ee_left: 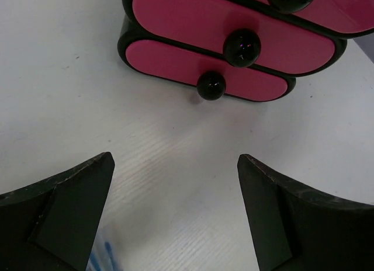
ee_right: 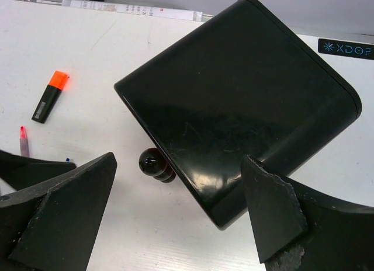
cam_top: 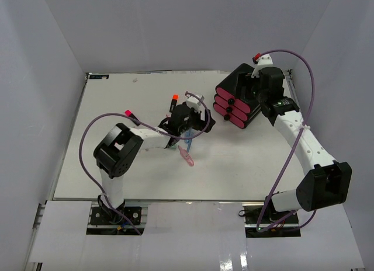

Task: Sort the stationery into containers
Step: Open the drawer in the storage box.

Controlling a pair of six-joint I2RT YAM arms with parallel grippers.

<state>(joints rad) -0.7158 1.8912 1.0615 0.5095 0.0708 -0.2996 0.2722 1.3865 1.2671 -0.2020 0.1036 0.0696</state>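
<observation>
Pale grey walls close in a white tabletop (cam_top: 117,177) on three sides. The black drawer box (cam_top: 236,98) stands toward the far right corner, turned so that its three pink drawer fronts (ee_left: 204,66) face the middle of the tabletop. Each front carries a round black knob (ee_left: 210,86), and all three drawers look pushed in.

The stationery lies loose around the middle of the tabletop, none of it in the box. An orange-capped highlighter (cam_top: 174,99) lies on the far side of the group and a pink-capped highlighter (cam_top: 130,114) toward the left edge. A blue pen (cam_top: 188,136) sits under the left arm, and a pink pen (cam_top: 187,157) lies just nearer the near edge.

The left gripper (ee_left: 175,218) hangs over this group and points at the drawer fronts. Its fingers (ee_left: 58,218) are spread wide with only bare tabletop between them.

The right gripper (ee_right: 178,224) reaches in from the right edge over the box's smooth black back. Its fingers (ee_right: 298,218) are also wide apart, and a corner of the box lies in the gap. Whether they touch the box I cannot tell.
</observation>
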